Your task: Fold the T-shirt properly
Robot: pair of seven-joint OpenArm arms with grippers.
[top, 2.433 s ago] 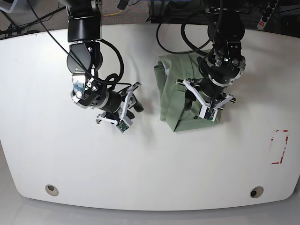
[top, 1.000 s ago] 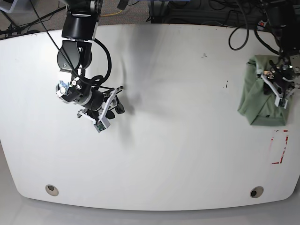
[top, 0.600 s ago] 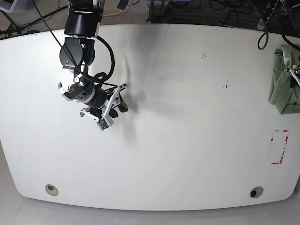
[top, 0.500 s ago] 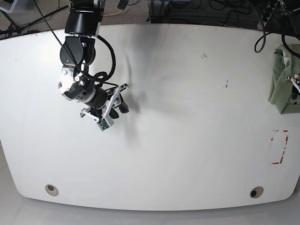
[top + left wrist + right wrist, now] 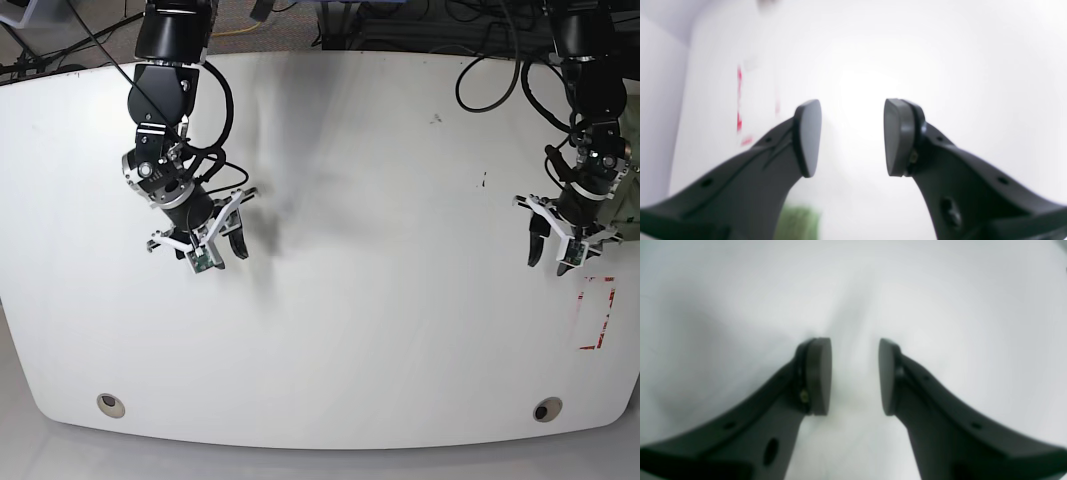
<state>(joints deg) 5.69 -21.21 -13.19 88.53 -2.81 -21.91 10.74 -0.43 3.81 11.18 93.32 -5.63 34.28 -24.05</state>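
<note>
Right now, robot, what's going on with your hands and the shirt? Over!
Left end effector open, empty. Right end effector open, empty. T-shirt only a green blur behind left end effector, fold unreadable. Table clear between arms.

Bright, even overhead light. Base view sharp, with a soft grey shadow smear on the white table (image 5: 330, 330). Both wrist views soft and blurred: left one blown out with central glare, right one dimmer, greyer at the edges.

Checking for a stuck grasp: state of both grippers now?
Left gripper: open, holding nothing.
Right gripper: open, holding nothing.
</note>
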